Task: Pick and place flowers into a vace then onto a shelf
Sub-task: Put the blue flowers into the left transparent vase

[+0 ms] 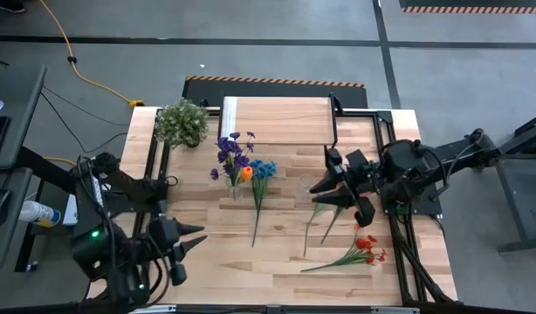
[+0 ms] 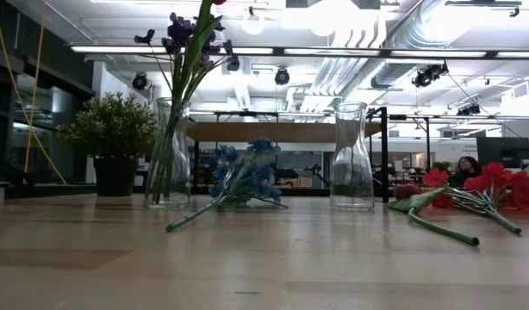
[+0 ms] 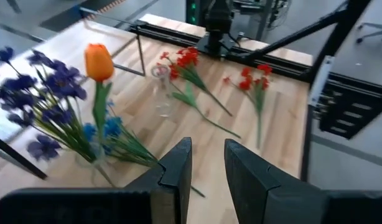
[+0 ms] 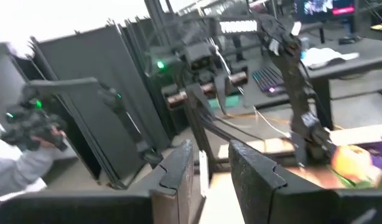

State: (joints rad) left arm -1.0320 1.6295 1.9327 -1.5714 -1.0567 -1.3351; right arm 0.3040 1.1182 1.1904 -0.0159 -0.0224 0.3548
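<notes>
Because these flowers are light artificial stems with soft blooms that would crush or snag, each is best pinched low on its stiff green stalk, well clear of the head, and the glass vases look slippery and breakable, so they want a firm hold around the narrow neck. Nearest the front edge of the table (image 1: 250, 292), well apart from the filled vase (image 2: 168, 155) on the left arm's side, the left gripper (image 1: 196, 238) hovers with its fingers narrowly parted and nothing between them. Also nearer the front than the filled vase, toward the right arm's side, lie one red spray (image 1: 366, 247) and what look like two more green stems (image 1: 312, 231), their blooms hidden beneath the arm in the high view. Above them the right gripper (image 1: 319, 195) hangs with a slim gap between its fingers, empty too. One empty vase (image 2: 351, 159) stands well to that same side of the filled vase. One blue flower (image 1: 261, 170) lies just beside the filled vase, which holds several purple flowers (image 1: 231, 150) and one orange tulip (image 3: 99, 61). Beyond the filled vase stand one potted plant (image 1: 182, 122) and the single shelf (image 1: 277, 120), with nothing on its top.
</notes>
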